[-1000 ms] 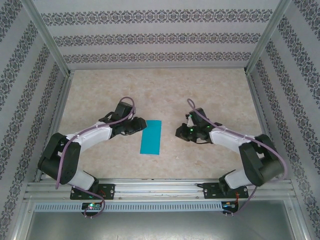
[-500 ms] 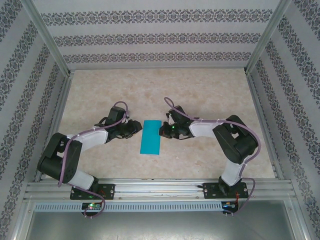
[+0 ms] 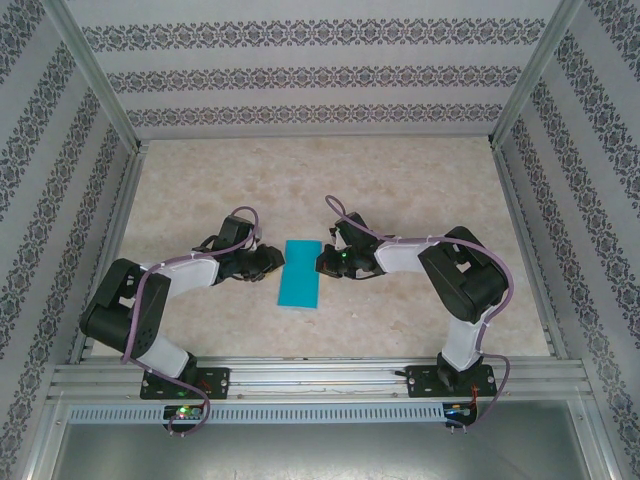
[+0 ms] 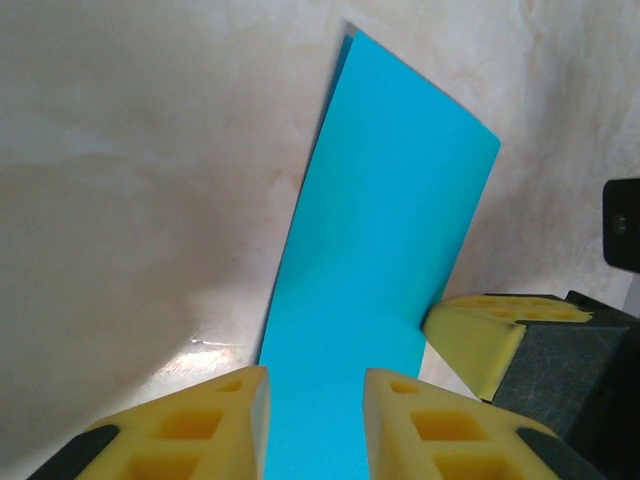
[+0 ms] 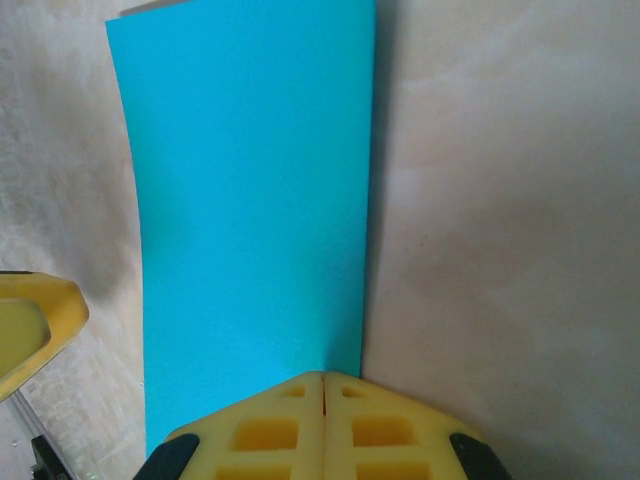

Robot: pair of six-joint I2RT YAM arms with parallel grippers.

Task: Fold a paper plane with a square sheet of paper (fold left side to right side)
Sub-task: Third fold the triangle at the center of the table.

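One thin teal-blue paper sheet (image 3: pixel 300 273) lies flat as a narrow rectangle on the beige marbled desk (image 3: pixel 420 190), between two claws. The left claw (image 4: pixel 315 425) has its yellow fingers apart over the sheet, whose near part is cut off. The right claw (image 5: pixel 325 400) is pressed together at the sheet's right edge.
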